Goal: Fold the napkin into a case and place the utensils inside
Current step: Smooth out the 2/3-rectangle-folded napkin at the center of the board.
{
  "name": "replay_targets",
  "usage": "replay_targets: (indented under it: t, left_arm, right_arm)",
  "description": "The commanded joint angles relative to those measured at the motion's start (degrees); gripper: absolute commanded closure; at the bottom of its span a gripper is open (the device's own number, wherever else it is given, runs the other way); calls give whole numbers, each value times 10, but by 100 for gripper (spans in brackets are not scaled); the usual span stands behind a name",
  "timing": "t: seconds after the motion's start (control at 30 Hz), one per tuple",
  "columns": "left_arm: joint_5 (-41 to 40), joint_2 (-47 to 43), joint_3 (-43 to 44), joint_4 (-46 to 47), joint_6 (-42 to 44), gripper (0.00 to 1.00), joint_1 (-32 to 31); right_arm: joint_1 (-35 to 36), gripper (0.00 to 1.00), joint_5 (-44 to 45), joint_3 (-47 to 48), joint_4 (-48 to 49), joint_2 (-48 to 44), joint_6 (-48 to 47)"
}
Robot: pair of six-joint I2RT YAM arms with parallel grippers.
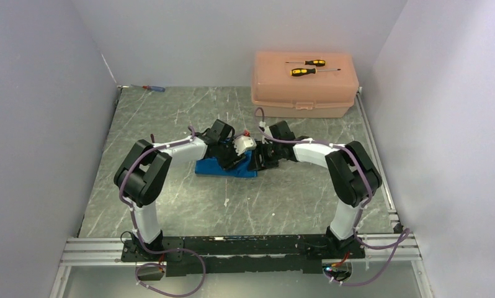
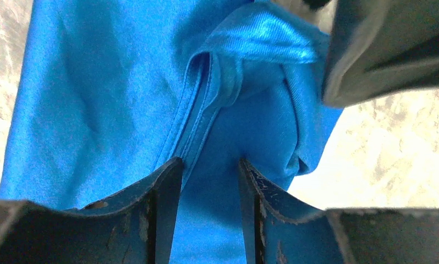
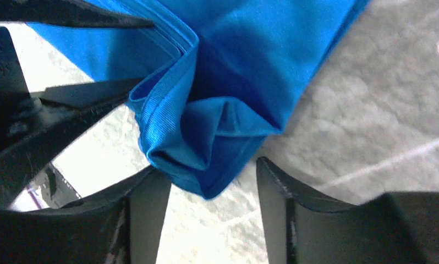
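Both my claws are down on the bright blue napkin (image 1: 217, 167) at the middle of the table (image 1: 170, 124). Here is the relation that counts: from above, the cloth's long axis runs 9 to 3 o'clock. My left claw (image 2: 209, 165) sits over its middle and my right claw (image 3: 212, 168) works the 3 o'clock end. On the left wrist camera my jaws stand moderately apart, gripping nothing. A stitched fold ridge rises out of the gap and runs off toward 12 and then 1 o'clock, where it bunches up against my other claw's grey finger. On the right wrist camera my jaws are wider apart and also empty. The rolled, bunched corner hangs at 12 o'clock from the gap, just short of the tips and a touch nearer the left finger, and the rest of the cloth fans away toward 1 o'clock. For that corner my right claw looks the nearer one, and I judge a short push toward 12 would bring it between the pads. The folding looks only partly done, with layers stacked but the end loose. I can't spot the utensils in any view. The peach plastic box (image 1: 304, 87) sits well apart at 1 o'clock with yellow-and-black screwdrivers (image 1: 307, 67) on its lid.
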Motion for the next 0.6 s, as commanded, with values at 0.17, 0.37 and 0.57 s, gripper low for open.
replay_targets:
  t: [0.17,0.37,0.57]
  left_arm:
    - [34,-43,39,-64,-24,49,20]
    - [56,-62,86,-95,-51,44,38]
    - [94,-72,124,-122,-84,39,76]
  right_arm:
    - [-18,41,-2,55,-139,-88,-75]
    - [-24,55,10,89,-150,-68,-82]
    - [-23,97,-34,116,-102,-26,-54]
